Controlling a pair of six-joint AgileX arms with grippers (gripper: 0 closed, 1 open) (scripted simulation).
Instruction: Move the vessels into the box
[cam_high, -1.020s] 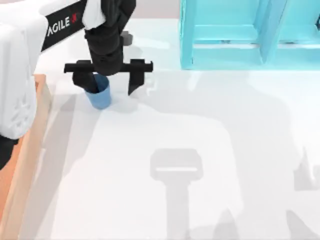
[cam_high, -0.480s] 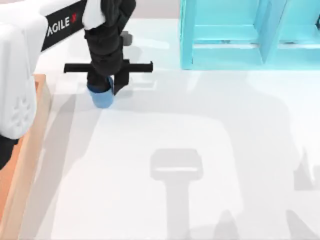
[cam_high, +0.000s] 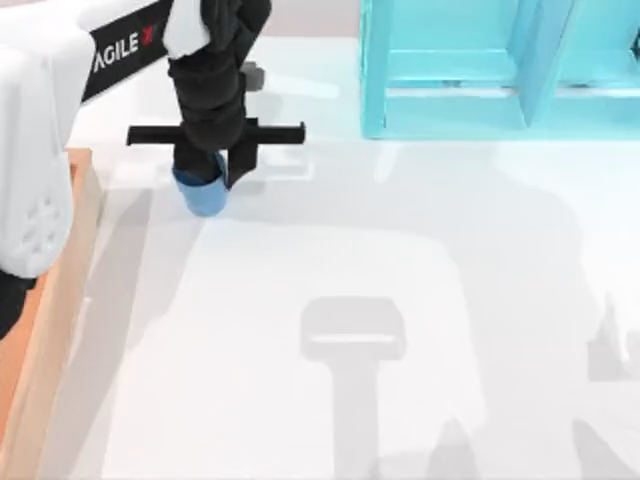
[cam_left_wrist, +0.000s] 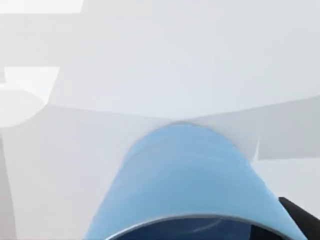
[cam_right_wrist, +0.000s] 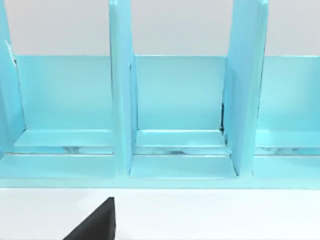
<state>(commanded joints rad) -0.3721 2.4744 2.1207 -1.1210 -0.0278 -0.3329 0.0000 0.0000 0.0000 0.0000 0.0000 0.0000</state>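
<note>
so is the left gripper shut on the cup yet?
Yes, shut: in the top view the left gripper has its fingers against the blue cup, which sits on the table beside the box.

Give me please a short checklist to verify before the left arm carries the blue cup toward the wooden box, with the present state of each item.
1. Left gripper closed on the blue cup: ok, the fingers sit on both sides of its wall in the top view.
2. Cup upright in the grasp: ok, the left wrist view shows its rim and wall standing straight.
3. Cup lifted off the table: cannot tell.
4. Path to the box at the table's left: ok, nothing lies between.
5. Free space inside the box: cannot tell, most of it lies outside the top view.
6. Cyan frame away from the path: ok, it stands on the other side.
</note>
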